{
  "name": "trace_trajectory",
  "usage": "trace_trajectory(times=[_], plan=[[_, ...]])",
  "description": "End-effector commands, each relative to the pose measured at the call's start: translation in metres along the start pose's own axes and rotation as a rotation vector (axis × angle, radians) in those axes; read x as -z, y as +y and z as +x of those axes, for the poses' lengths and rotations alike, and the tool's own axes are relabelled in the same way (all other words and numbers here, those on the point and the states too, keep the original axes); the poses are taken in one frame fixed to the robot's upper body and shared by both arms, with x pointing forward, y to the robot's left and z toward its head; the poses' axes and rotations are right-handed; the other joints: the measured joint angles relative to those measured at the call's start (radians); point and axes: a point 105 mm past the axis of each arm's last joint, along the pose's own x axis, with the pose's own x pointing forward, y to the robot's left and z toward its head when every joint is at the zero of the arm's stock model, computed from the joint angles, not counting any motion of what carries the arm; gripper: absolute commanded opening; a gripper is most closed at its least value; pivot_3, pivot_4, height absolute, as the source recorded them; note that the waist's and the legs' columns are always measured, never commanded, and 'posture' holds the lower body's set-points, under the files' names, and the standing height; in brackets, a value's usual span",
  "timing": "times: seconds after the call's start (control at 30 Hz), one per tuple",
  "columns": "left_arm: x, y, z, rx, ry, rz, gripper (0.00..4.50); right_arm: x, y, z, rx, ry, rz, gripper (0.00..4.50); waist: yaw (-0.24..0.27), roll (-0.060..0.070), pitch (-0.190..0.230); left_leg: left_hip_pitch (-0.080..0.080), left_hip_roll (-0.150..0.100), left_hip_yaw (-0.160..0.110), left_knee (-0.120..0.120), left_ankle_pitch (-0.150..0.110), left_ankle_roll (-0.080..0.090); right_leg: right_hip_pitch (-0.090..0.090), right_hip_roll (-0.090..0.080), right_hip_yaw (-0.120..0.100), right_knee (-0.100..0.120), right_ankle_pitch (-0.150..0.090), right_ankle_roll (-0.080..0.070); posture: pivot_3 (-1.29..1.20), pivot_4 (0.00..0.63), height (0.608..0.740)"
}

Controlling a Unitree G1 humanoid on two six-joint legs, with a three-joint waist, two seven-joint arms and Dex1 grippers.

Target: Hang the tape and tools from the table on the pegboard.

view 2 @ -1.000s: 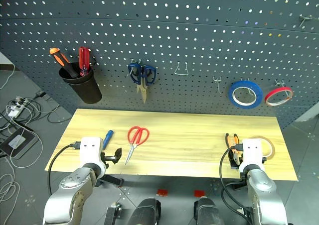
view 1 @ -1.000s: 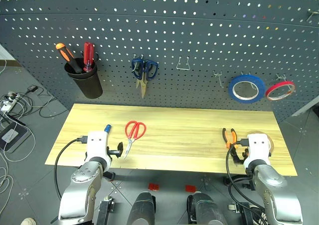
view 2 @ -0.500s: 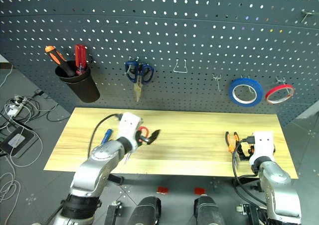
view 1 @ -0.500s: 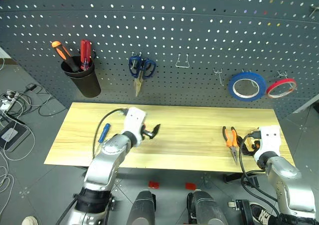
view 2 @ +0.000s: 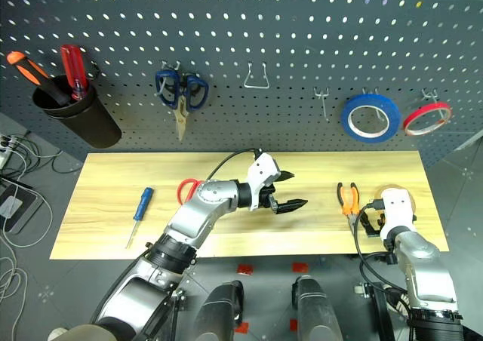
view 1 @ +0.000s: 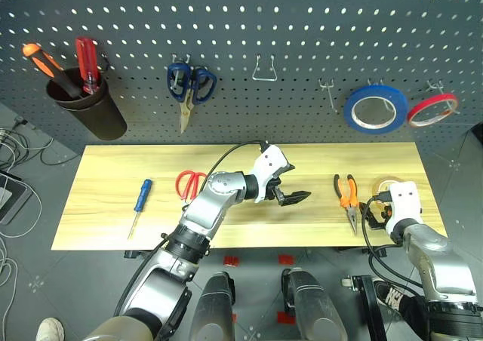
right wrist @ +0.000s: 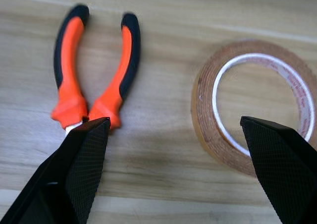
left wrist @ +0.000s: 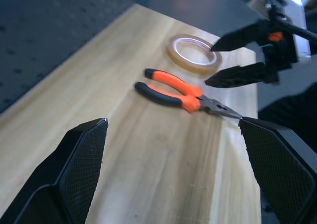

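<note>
Lying on the table [view 1: 106, 228]: one pliers [view 1: 346, 192], one tape [right wrist: 255, 104].

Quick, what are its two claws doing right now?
Left gripper: open, holding nothing.
Right gripper: open, empty, beside the pliers and tape.

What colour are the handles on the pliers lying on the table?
The pliers have orange handles with black ends, clearest in the right wrist view.

Light wood-grain table [view 1: 113, 171], long rectangle. Lying flat on it: blue-handled screwdriver [view 1: 139, 201] near left end, red-handled scissors [view 1: 189, 182] beside it, orange-and-black pliers [view 1: 346, 194] toward right, tan tape ring [view 1: 386, 183] just beyond pliers
</note>
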Motion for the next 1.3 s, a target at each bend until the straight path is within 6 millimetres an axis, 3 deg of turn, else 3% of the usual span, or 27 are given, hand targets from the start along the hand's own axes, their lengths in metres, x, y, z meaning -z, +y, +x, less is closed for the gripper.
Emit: trace_trajectory(times=[0.03, 0.43, 0.77, 1.3], plan=[[-0.008, -0.016, 0.014, 0.113, -0.041, 0.130, 4.47, -0.006, -0.003, 0.003, -0.006, -0.020, -0.011, 4.50, 0.000, -0.002, 0.016, 0.000, 0.000, 0.000, 0.000, 0.000, 0.000, 0.000, 0.000, 0.000, 0.000, 0.000, 0.000, -0.05, 0.487, 0.740], [-0.022, -0.017, 0.037, 0.229, -0.094, 0.237, 4.47, -0.018, -0.025, 0.016, 0.058, -0.029, 0.001, 4.50, -0.002, -0.009, 0.064, 0.000, 0.001, 0.002, 0.001, 0.000, 0.000, 0.000, 0.000, 0.001, 0.000, 0.001, 0.001, -0.06, 0.537, 0.740], [-0.022, -0.013, 0.034, 0.225, -0.103, 0.254, 4.47, -0.004, -0.037, 0.021, 0.108, 0.026, 0.060, 4.50, -0.001, -0.011, 0.071, 0.000, 0.001, 0.002, 0.001, 0.000, -0.001, 0.000, -0.001, 0.000, 0.000, 0.001, 0.002, -0.04, 0.537, 0.740], [-0.025, -0.007, 0.030, 0.209, -0.113, 0.263, 4.47, -0.043, -0.045, 0.001, 0.150, -0.035, 0.136, 4.50, -0.001, -0.008, 0.074, -0.004, 0.001, 0.004, -0.002, 0.002, -0.005, -0.006, -0.001, 0.002, -0.001, 0.001, 0.003, -0.07, 0.505, 0.740]])
